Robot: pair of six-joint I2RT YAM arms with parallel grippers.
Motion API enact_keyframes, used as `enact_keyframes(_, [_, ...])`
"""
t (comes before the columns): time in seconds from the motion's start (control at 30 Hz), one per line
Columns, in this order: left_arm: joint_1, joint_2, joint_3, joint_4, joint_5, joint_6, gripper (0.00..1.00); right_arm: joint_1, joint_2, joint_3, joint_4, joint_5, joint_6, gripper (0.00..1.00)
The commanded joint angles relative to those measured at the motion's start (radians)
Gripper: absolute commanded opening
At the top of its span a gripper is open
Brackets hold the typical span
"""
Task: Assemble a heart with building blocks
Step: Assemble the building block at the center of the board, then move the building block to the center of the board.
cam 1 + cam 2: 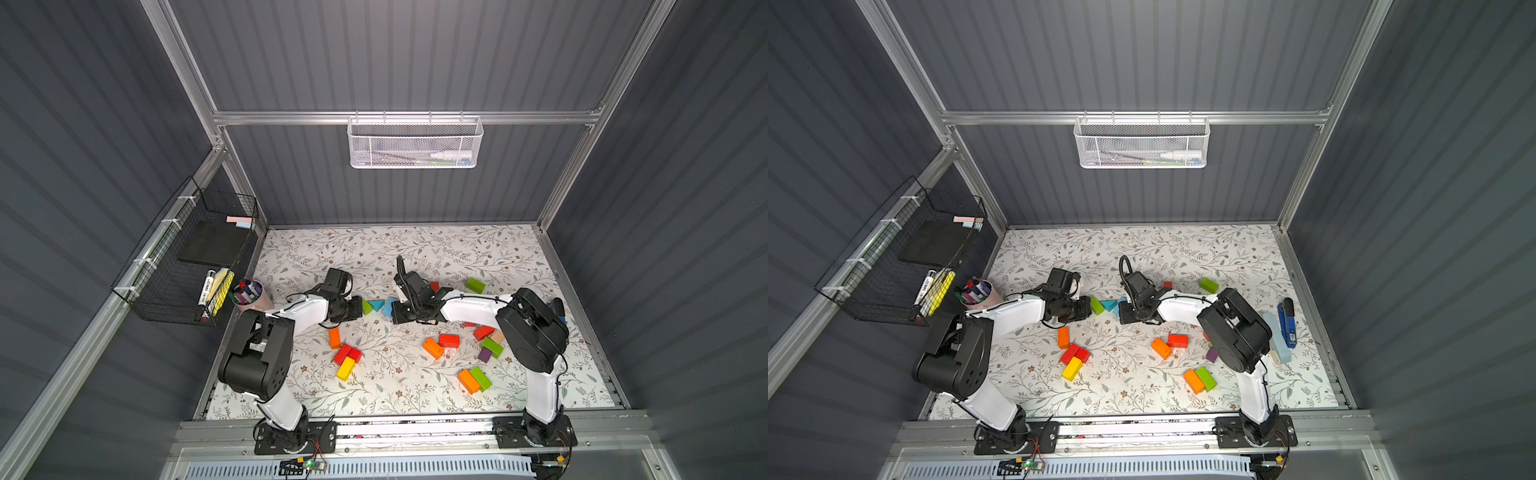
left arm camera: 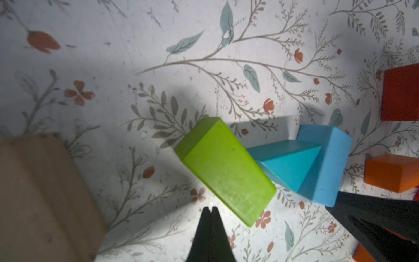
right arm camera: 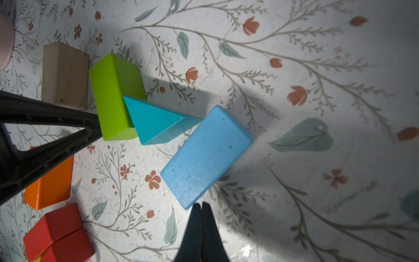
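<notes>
Jaws: left pincer (image 2: 209,211) and right pincer (image 3: 201,205) were both closed tight, empty.
Green brick (image 2: 226,167): just ahead of left pincer; looked light, stiff, slick; take its long sides.

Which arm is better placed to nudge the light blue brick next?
Right: the right gripper, shut, sits beside the light blue brick; the left gripper is by the green brick, beyond the teal wedge.

white arm links (image 1: 303,309), black joints (image 1: 257,353), thin black cables (image 1: 400,265), black fingers (image 2: 204,233)

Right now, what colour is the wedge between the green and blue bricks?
Teal wedge, clearest in the right wrist view.
</notes>
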Motion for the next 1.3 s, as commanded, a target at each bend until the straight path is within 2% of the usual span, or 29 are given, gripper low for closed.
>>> enact_keyframes(0.0, [-0.006, 0.026, 0.030, 0.002, 0.002, -0.005, 0.02, -0.004, 0.025, 0.028, 0.019, 0.005, 0.018, 0.00])
enact_keyframes(0.37, [-0.006, 0.035, 0.047, -0.002, -0.006, 0.001, 0.02, -0.014, 0.045, 0.053, 0.017, 0.005, 0.020, 0.00])
enact_keyframes(0.7, [-0.006, 0.044, 0.058, 0.003, -0.005, 0.000, 0.02, -0.006, -0.030, -0.028, 0.051, -0.121, -0.013, 0.00])
enact_keyframes(1.03, [-0.006, 0.024, 0.057, -0.014, -0.007, 0.001, 0.02, 0.011, 0.024, 0.057, 0.020, -0.119, -0.025, 0.00])
enact_keyframes(1.27, [-0.006, -0.042, 0.055, -0.081, -0.009, 0.020, 0.03, 0.012, 0.052, 0.097, 0.013, -0.115, -0.023, 0.00])
